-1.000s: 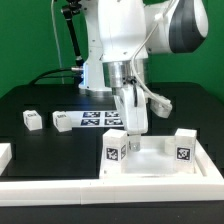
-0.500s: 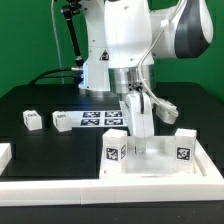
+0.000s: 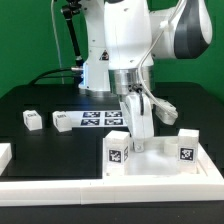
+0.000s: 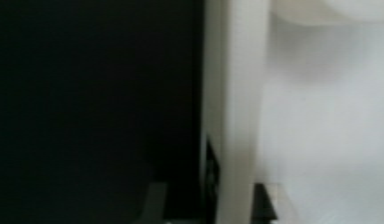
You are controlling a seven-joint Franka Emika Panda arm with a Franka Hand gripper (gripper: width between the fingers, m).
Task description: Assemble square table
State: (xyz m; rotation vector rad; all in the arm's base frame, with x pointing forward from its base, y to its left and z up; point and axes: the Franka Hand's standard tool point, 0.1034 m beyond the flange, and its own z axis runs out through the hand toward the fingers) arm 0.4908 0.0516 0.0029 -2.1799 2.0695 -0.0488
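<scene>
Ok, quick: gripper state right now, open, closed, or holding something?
Gripper: cannot tell. It is low at the square table slab, and neither view shows the finger gap clearly.

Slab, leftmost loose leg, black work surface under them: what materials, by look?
Slab: white, matte, likely rigid plastic; crisp moulded rim. Leftmost loose leg: same matte white, with a flat printed black-and-white tag. Work surface: black, matte, no glare; material unclear.

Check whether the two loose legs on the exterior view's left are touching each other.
Apart. The exterior view plainly shows a strip of bare black table between the outer leg and the inner leg.
</scene>
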